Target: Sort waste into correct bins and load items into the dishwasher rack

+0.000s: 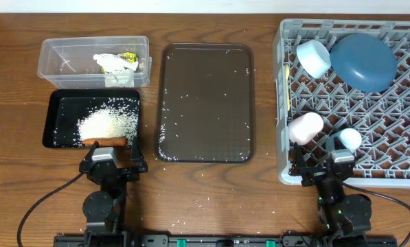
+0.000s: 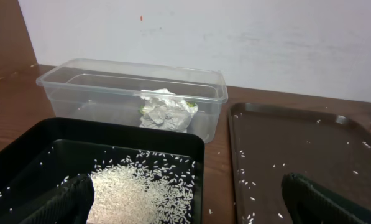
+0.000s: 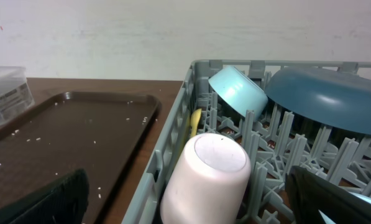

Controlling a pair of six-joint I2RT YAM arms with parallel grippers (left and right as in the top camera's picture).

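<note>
Both the left gripper (image 1: 113,152) and right gripper (image 1: 332,159) sit with jaws spread, holding nothing. Rice (image 1: 108,123) is heaped in the black tray (image 1: 57,140), but stray grains (image 1: 163,147) dot the brown tray (image 1: 205,103). Light and tiny, they likely defy pinching, so gripping that stiff tray's rim seems wiser.

The left arm (image 1: 101,202) and right arm (image 1: 343,206) are matte black, with grey wrist blocks (image 1: 105,156) and thin black cables (image 1: 40,202).
</note>
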